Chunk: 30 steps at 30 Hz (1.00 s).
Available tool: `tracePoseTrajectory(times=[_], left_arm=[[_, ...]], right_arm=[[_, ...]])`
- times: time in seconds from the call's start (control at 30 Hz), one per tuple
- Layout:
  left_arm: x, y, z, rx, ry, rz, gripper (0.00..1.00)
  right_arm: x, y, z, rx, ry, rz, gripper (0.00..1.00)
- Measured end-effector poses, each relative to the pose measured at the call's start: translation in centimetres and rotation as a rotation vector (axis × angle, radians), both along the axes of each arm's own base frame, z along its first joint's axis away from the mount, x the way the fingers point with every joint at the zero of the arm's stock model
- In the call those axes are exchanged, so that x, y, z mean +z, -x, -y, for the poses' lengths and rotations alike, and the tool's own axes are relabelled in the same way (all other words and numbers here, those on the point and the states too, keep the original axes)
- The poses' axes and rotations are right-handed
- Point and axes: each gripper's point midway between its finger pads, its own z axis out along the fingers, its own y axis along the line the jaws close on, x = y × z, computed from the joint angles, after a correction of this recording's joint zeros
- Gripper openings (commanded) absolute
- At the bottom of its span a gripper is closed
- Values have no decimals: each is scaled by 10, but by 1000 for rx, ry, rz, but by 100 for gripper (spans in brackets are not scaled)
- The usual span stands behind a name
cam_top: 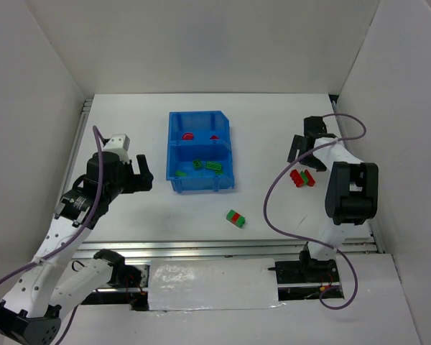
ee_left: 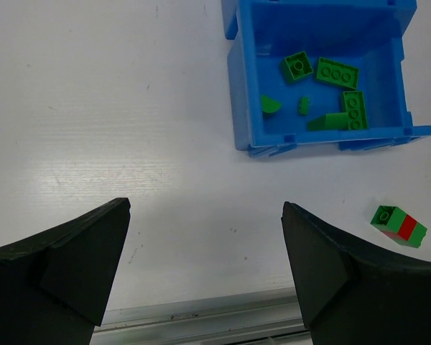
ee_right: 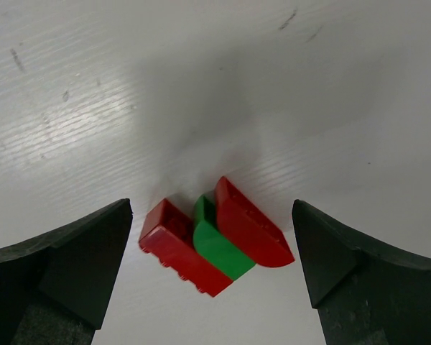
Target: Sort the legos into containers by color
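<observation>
Over on the left of the blue bin (cam_top: 171,144), the left gripper (ee_left: 205,230) hangs with its jaws wide apart and nothing between them, only bare white table (cam_top: 129,115) under it. It sits off the bin's left side, level with the near compartment (cam_top: 178,175).

The bin itself looks mostly stocked. The far compartment (cam_top: 174,128) has a couple of red pieces (cam_top: 189,135) in it. The near one holds the green bricks (ee_left: 337,72), about half a dozen as the left wrist camera shows them, with no red mixed in that I can see.

Just off the bin's near right corner lies a green-red-green stack (ee_left: 399,226), stuck together and lying loose on the table.

Farther right of the bin, well apart from it, the right gripper (ee_right: 212,205) is spread open above a red-green-red clump (ee_right: 215,237), one green piece sandwiched between two reds. The clump lies on the table, not yet between the two fingers, touching neither.

So I'd call the job well past halfway. Those two joined lumps are what's left, and each will likely need pulling apart before its colours can go to separate compartments.
</observation>
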Motion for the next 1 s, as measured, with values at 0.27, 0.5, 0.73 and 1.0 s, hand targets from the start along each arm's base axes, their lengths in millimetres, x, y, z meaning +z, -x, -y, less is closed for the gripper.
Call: tracePoseTrajectory(times=[0.27, 0.5, 0.73, 1.0], left_arm=[[-2, -2, -2, 10, -11, -7, 100], [-2, -2, -3, 17, -15, -5, 100], [-2, -2, -5, 26, -20, -3, 100], [-1, -2, -6, 32, -22, 3, 100]], right_arm=[[-11, 2, 5, 28, -4, 5, 99], [-26, -3, -16, 105, -112, -39, 92], [-39, 8, -14, 46, -112, -106, 75], [-38, 14, -18, 3, -109, -118, 65]])
